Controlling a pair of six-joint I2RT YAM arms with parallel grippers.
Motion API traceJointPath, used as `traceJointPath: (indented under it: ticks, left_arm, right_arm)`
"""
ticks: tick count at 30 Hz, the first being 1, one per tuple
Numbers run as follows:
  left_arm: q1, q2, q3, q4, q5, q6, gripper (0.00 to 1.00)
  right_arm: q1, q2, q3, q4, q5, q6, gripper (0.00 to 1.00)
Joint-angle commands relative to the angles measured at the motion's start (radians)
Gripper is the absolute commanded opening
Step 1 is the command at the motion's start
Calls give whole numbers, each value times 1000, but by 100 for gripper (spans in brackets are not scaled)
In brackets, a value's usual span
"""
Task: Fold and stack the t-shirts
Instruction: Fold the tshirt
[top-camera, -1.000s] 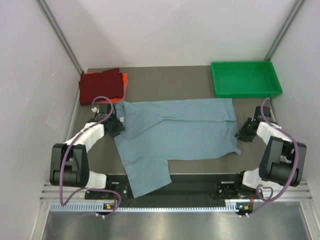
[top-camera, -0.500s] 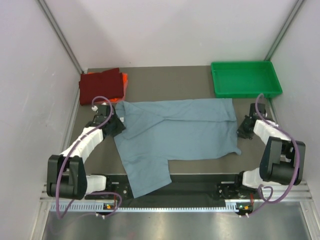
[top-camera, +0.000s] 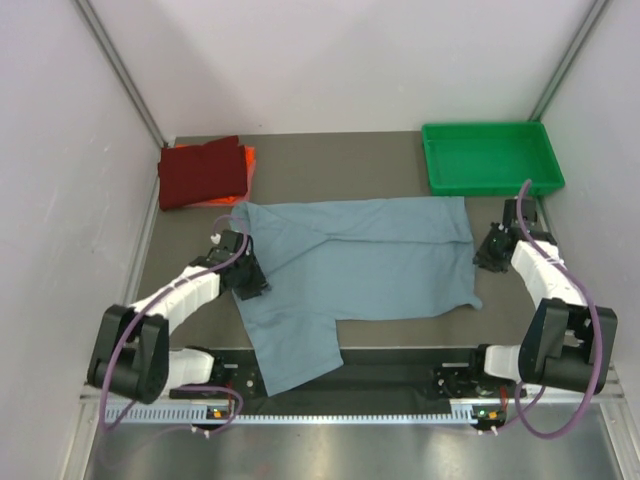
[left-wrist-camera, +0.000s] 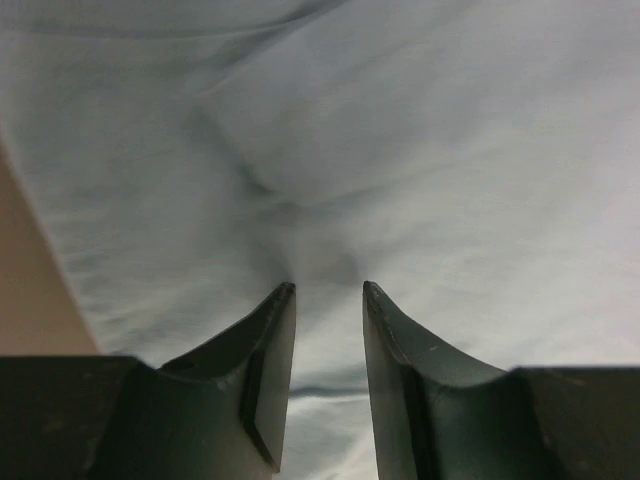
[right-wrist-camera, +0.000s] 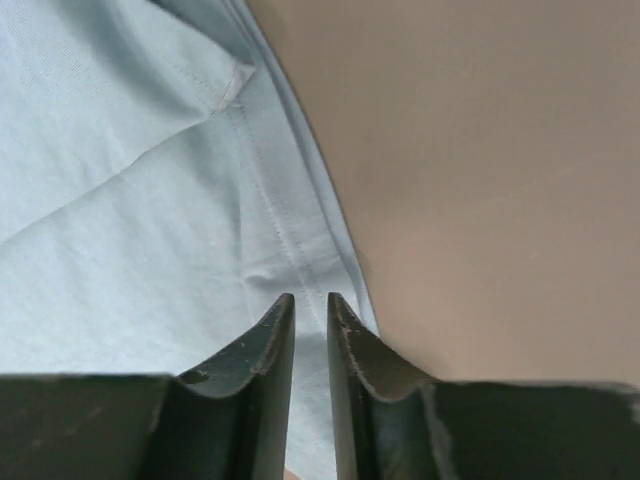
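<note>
Grey-blue t-shirt (top-camera: 370, 260) flat; left gripper (left-wrist-camera: 328, 290), right gripper (right-wrist-camera: 310, 298) slightly apart on its edges; green tray (top-camera: 490, 158), red t-shirt (top-camera: 203, 172) beyond.

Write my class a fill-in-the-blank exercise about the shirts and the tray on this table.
1. The dark red t-shirt lies folded on top of the ____ one.
2. The tray in the far right corner is ____ in colour.
3. Of the three t-shirts, only ____ lies unfolded: the grey-blue t-shirt.
Missing words: orange; green; one.
</note>
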Motion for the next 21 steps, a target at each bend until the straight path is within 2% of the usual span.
traceJointPath:
  ticks: [1,7,15,21]
  left_arm:
    - [2,83,2,-56,-103,-43,38]
    - [14,163,36,-144,-336,-66,37]
    - [43,148,54,-166,-422,-100,36]
    - [74,195,85,-166,-465,-82,36]
  right_arm:
    - [8,-11,26,-32,-43,-30,21]
    - [7,1,8,-45,-67,-45,24]
    - [30,-18,-87,2,-148,1,23]
    - [62,67,-178,100,-104,91,22]
